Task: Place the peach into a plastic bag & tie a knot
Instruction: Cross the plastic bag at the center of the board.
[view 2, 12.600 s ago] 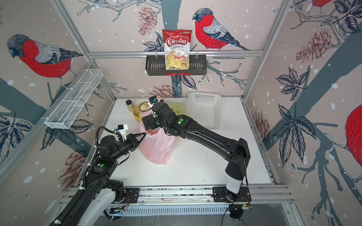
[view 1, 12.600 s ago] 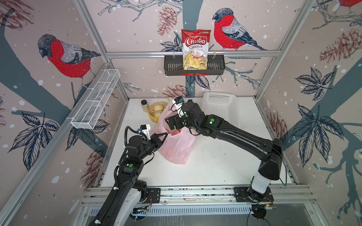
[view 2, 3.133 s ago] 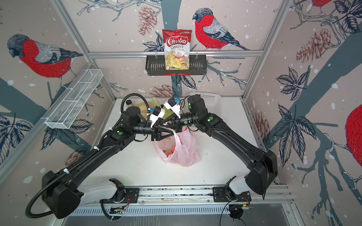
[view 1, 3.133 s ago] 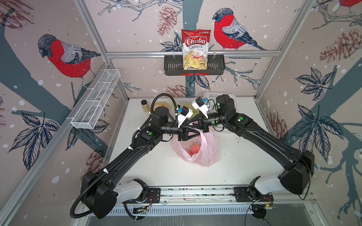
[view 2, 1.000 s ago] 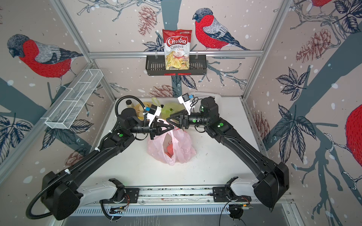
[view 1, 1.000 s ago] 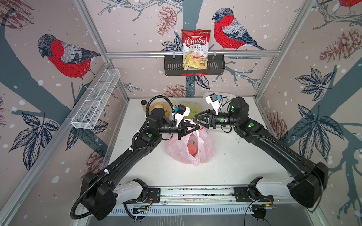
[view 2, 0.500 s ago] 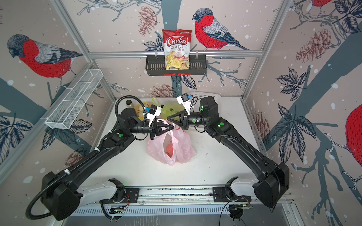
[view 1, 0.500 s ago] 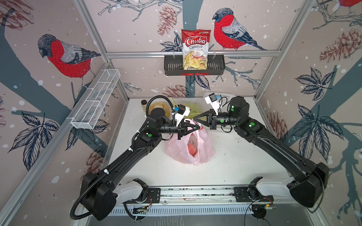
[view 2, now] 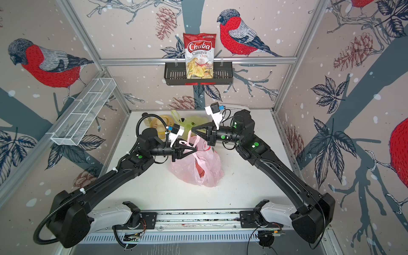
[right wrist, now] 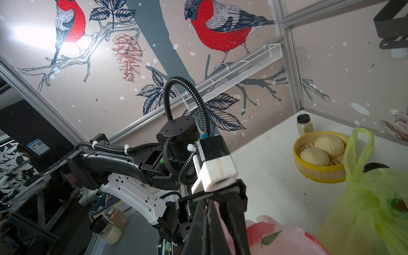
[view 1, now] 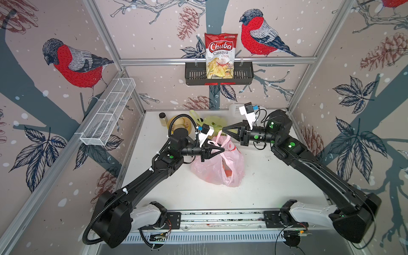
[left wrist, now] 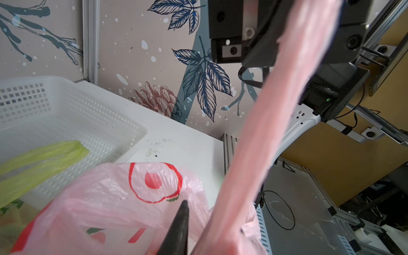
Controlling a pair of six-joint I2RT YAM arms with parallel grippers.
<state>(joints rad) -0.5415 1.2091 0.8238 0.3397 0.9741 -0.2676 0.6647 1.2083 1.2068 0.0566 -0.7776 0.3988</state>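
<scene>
White tabletop [view 1: 176,194] beneath bird-patterned walls [view 1: 154,28], bearing at centre frame translucent pink plastic bag [view 1: 209,174] with orange-red peach [view 1: 228,171] inside; black right gripper [view 1: 223,130] just above, clamped tight on stretched pink handle strip [left wrist: 276,110]; black left gripper [view 1: 223,150] at bag mouth, grip impossible to tell.

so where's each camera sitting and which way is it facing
Top views: stereo pair high in front, looking down; both whole arms show, left gripper and right gripper close together at the pink bag.
Left wrist: on the left arm, facing past its own finger toward the white basket and right arm.
Right wrist: on the right arm, facing past its own fingers toward the left arm, bun steamer and green bag.
Shared: all see the pink bag; each wrist view sees the opposite arm.
</scene>
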